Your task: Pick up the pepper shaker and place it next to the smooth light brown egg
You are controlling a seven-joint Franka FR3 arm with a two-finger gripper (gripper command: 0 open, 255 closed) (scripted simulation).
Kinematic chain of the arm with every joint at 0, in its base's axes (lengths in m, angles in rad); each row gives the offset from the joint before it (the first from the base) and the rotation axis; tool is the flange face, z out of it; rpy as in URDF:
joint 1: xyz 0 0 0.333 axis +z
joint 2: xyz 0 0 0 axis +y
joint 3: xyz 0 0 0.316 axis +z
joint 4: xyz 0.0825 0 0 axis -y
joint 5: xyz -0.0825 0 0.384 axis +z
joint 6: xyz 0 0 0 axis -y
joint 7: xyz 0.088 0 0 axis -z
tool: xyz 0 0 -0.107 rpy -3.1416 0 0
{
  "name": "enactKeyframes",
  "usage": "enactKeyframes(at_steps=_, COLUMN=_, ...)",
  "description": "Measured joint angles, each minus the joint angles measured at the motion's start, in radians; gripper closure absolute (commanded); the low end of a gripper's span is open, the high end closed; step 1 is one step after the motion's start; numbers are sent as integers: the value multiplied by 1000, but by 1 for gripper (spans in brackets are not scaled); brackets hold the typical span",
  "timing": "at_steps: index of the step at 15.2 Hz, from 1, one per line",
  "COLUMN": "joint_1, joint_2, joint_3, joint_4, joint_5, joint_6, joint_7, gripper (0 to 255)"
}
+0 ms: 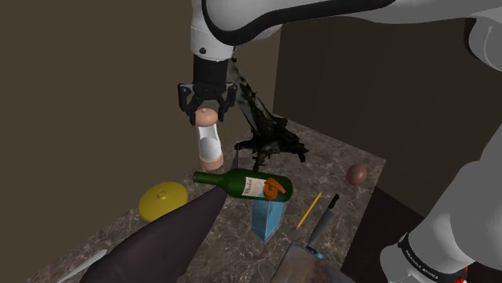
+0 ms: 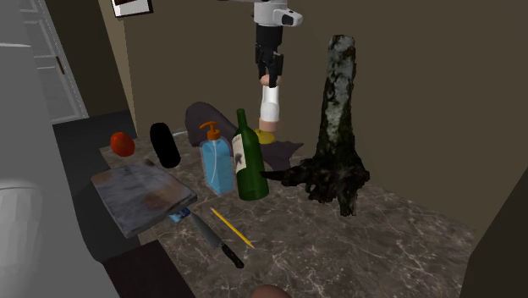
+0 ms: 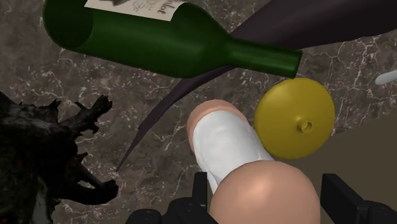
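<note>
The pepper shaker (image 1: 210, 143) is clasped by its tan cap between the fingers of the black gripper (image 1: 207, 115), which are closed to the cap's width, and it is held clear above the marbled countertop (image 1: 342, 157). Beneath it are seen a yellow disc (image 3: 296, 118) and a green wine bottle (image 3: 172, 48), whose contents cannot be made out. The brown egg (image 1: 357, 174) is set well apart, near the countertop's edge.

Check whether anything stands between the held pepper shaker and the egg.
Yes: the dark gnarled stump and the green bottle sit between the pepper shaker, held aloft in the gripper, and the egg.
</note>
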Motion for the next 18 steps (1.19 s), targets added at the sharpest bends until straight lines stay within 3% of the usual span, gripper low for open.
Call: enactKeyframes(at_steps=18, joint_1=14, joint_2=47, joint_3=5, joint_4=304, joint_5=-23, joint_6=-257, joint_7=33, gripper=255)
